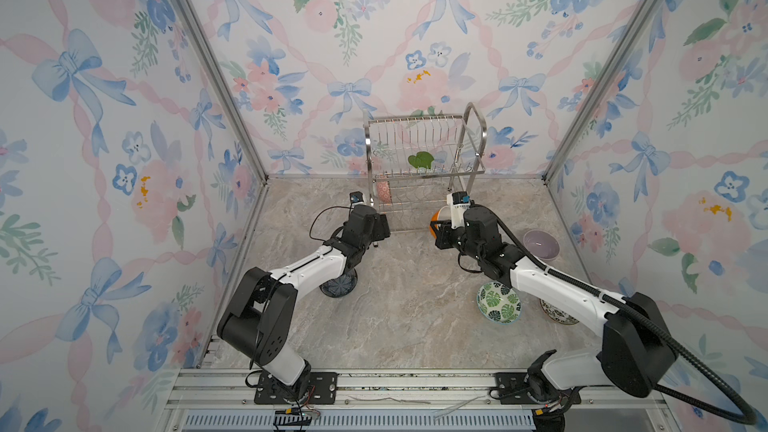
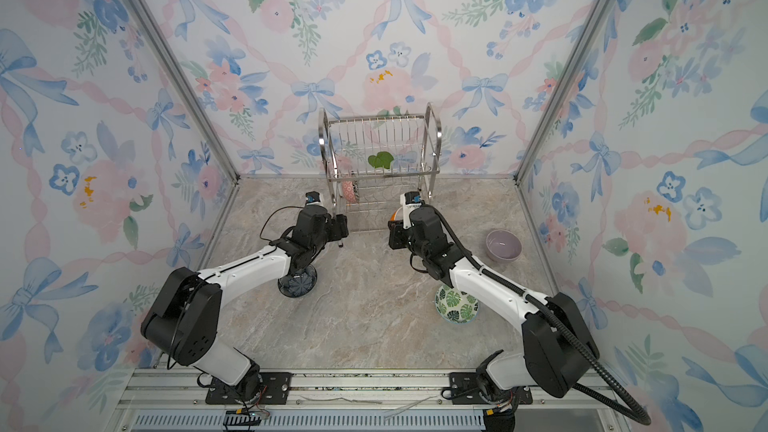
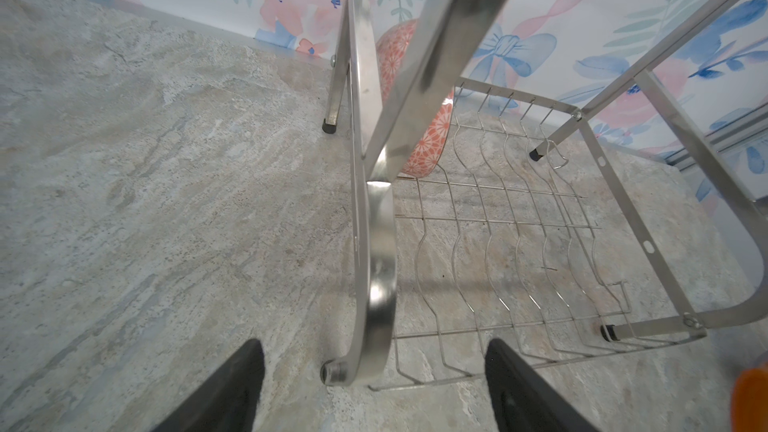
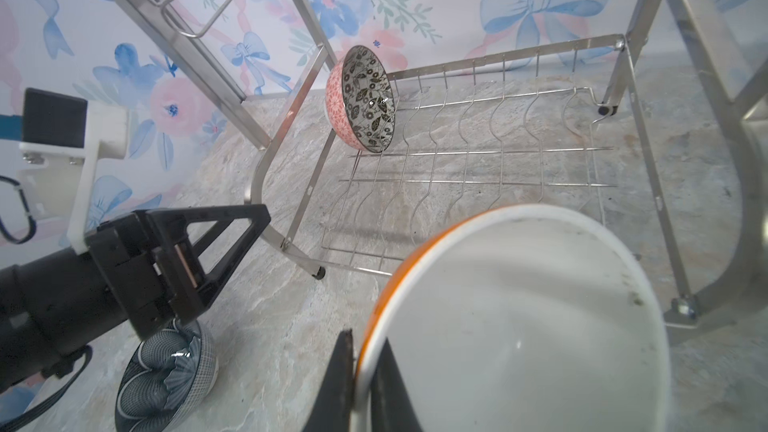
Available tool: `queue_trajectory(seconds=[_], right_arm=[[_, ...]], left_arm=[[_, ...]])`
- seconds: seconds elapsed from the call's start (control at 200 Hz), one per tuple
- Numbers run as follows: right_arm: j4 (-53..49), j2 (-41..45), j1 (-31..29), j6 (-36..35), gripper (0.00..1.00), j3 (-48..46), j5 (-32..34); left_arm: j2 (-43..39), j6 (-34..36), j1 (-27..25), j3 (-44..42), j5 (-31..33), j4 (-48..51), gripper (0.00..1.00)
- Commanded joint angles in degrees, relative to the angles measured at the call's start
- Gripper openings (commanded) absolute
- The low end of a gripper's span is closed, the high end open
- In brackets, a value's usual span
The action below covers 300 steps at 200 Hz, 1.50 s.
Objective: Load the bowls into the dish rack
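Stainless-steel wire anchors both top views: the dish rack (image 1: 415, 118) stands on the marbled tabletop (image 1: 407, 326) against the back wall, with the pink-patterned bowl (image 1: 383, 192) set on edge at the left end of its lower tier. At the rack's right front leg the right gripper (image 1: 436, 228) clamps the orange bowl (image 1: 435, 218). At its left front leg the left gripper (image 1: 382, 226) holds nothing. The lilac bowl (image 1: 540, 244) sits to the right of the rack. The green leaf-print bowl (image 1: 498, 302) lies well in front of it, and the dark blue bowl (image 1: 338, 284) sits half under the left arm. A black-and-white bowl (image 1: 557, 313) peeks from behind the right arm in a top view.

Only the left wrist view shows that gripper's fingers (image 3: 237, 384) spread wide on either side of the rack's curved front frame, clear of it.

Only the right wrist view shows the pink-patterned bowl's black-and-white floral inside. It also shows the orange bowl's white inside, its rim pinched between the fingers (image 4: 340, 367) just before the rack's lower tier.
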State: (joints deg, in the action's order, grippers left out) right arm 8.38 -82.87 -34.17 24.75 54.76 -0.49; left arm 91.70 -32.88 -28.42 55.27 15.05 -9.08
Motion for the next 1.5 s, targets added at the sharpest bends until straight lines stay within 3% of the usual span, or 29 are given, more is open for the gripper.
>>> queue_trajectory(seconds=[0.0,0.155,0.35,0.56,0.895,1.19,1.495], right_arm=[[5.83,-2.79,0.8,1.36,0.0,3.51,-4.06],[7.06,-4.83,1.99,2.68,0.0,5.0,-4.85],[8.35,-5.59,2.53,3.41,0.0,4.99,-5.48],[9.53,-5.31,2.53,3.98,0.0,3.63,-6.26],[8.52,-1.16,1.8,5.88,0.0,0.2,-5.12],[12.0,0.44,-0.26,7.11,0.0,-3.57,-4.52],[22.73,-4.64,-1.88,7.42,0.0,-5.19,-5.72]], left_arm=[[1.88,0.89,0.45,1.7,1.26,0.99,0.82],[3.88,2.22,0.71,3.39,0.49,1.91,0.61],[3.94,3.47,0.57,2.71,0.2,1.93,0.53],[2.46,6.52,0.67,1.14,0.61,1.47,0.28],[-0.34,9.83,0.7,-2.57,0.46,0.38,0.16],[-5.05,10.34,0.52,-7.37,-2.15,-0.15,0.16],[-7.17,10.64,0.63,-8.99,-0.98,0.42,0.17]])
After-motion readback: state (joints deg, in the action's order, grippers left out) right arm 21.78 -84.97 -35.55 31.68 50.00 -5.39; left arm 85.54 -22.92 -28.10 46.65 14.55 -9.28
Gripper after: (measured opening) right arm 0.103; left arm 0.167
